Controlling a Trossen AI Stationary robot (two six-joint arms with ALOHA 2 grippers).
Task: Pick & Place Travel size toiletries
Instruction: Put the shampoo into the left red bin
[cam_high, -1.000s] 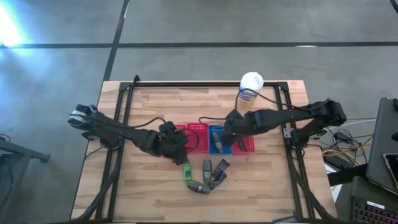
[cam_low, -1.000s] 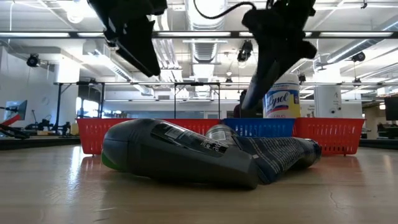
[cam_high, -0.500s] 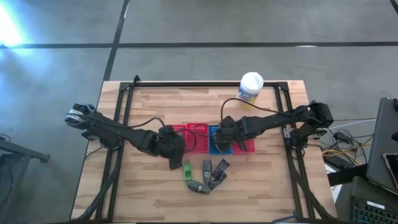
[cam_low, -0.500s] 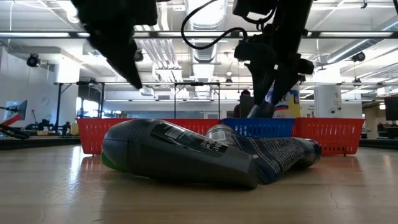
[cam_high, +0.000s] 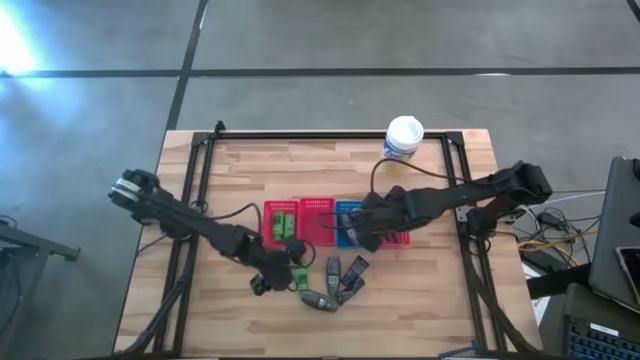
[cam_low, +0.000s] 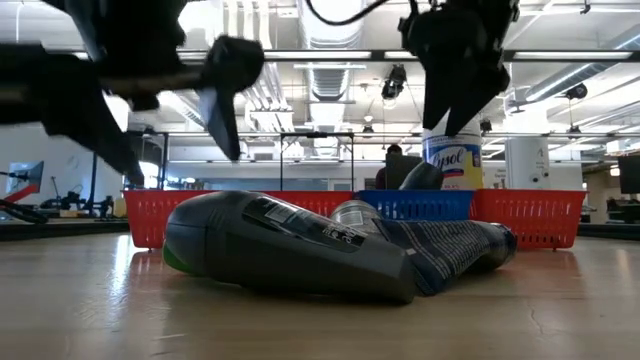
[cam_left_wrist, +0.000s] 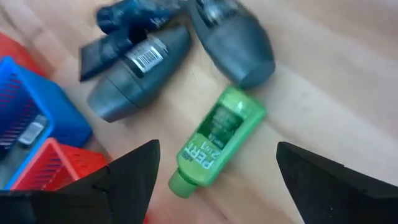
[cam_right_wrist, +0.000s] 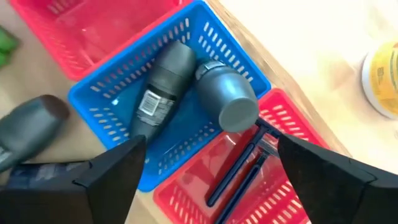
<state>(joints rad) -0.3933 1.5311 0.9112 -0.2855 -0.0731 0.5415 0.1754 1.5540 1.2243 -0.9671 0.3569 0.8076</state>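
A green bottle (cam_left_wrist: 214, 140) lies on the table beside two grey tubes (cam_left_wrist: 140, 71) and dark packets (cam_left_wrist: 124, 18); this heap (cam_high: 335, 285) lies near the table's front. My left gripper (cam_high: 280, 280) hangs open just above the green bottle, a finger to either side of it, touching nothing. My right gripper (cam_high: 362, 232) stands open over the blue basket (cam_right_wrist: 124, 134), where two grey tubes (cam_right_wrist: 165, 87) lie. Thin black sticks (cam_right_wrist: 242, 165) lie in the red basket to its right. Green pieces (cam_high: 282, 222) lie in the leftmost red basket.
Four small baskets stand in a row at mid-table: red (cam_high: 268, 235), red (cam_high: 318, 220), blue (cam_high: 345, 210), red (cam_high: 400, 238). A large white canister (cam_high: 403, 140) stands at the far edge. Black frame rails (cam_high: 200, 200) run along both table sides.
My left gripper has gone from over the red baskets toward the near edge and down to the green bottle. My right gripper has opened over the blue basket and let go of a grey tube that now leans inside it.
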